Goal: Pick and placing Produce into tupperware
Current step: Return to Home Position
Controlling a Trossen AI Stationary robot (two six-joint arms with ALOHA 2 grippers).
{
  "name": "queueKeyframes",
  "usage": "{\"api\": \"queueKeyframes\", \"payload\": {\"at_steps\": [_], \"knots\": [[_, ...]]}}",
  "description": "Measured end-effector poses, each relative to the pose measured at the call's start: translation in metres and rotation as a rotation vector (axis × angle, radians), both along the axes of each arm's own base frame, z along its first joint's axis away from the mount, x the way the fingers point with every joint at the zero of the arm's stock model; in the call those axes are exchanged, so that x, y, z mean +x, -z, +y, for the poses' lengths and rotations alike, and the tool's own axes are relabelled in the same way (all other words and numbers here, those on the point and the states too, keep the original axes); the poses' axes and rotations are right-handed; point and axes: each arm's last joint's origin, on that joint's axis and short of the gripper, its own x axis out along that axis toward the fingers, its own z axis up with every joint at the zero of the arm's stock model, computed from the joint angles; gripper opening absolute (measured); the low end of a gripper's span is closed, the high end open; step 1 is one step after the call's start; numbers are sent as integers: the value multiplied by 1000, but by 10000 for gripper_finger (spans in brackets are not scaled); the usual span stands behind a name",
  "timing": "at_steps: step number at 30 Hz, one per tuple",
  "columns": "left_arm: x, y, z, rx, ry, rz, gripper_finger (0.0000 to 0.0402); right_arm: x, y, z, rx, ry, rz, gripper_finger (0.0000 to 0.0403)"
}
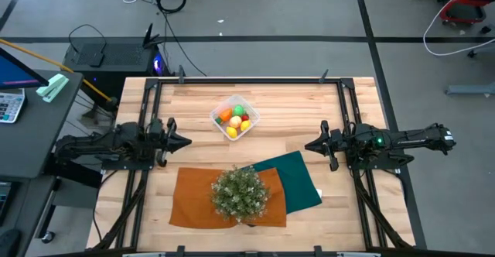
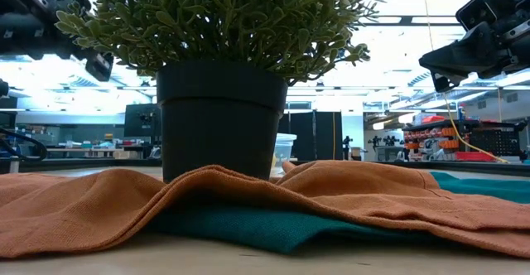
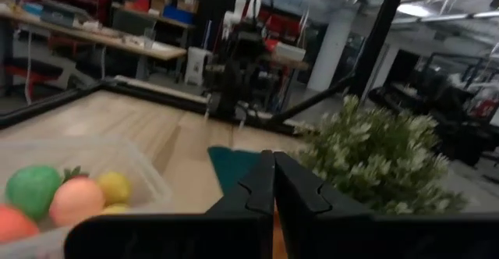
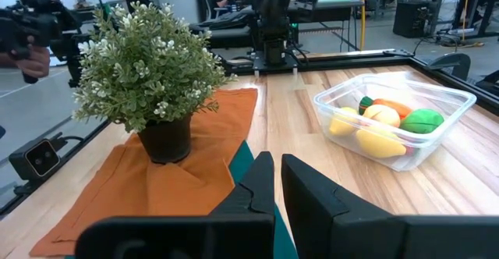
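The clear tupperware (image 1: 235,118) stands on the far middle of the table with several pieces of toy produce (image 1: 236,118) inside: green, orange, yellow, red and peach. It also shows in the right wrist view (image 4: 394,115) and the left wrist view (image 3: 78,189). My left gripper (image 1: 187,141) hovers shut at the table's left, to the left of and nearer than the tupperware. My right gripper (image 1: 308,145) hovers shut at the right, empty. Both stand clear above the table.
A bushy potted plant (image 1: 240,193) stands on an orange cloth (image 1: 193,199) at the near middle. A dark green cloth (image 1: 298,181) lies partly under the orange one to the right. Bare wood lies between the cloths and the tupperware.
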Motion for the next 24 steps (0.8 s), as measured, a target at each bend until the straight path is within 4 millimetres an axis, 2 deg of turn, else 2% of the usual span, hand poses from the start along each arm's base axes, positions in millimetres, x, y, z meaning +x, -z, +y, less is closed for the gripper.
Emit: {"api": "queueKeyframes", "payload": {"at_steps": [5, 16, 24], "knots": [[0, 8, 0, -4, -16, 87, 26, 0, 0, 0, 0, 0, 0, 0], [0, 11, 1, 9, -22, 123, 6, 0, 0, 0, 0, 0, 0, 0], [0, 11, 1, -63, -19, 127, 42, 0, 0, 0, 0, 0, 0, 0]]}}
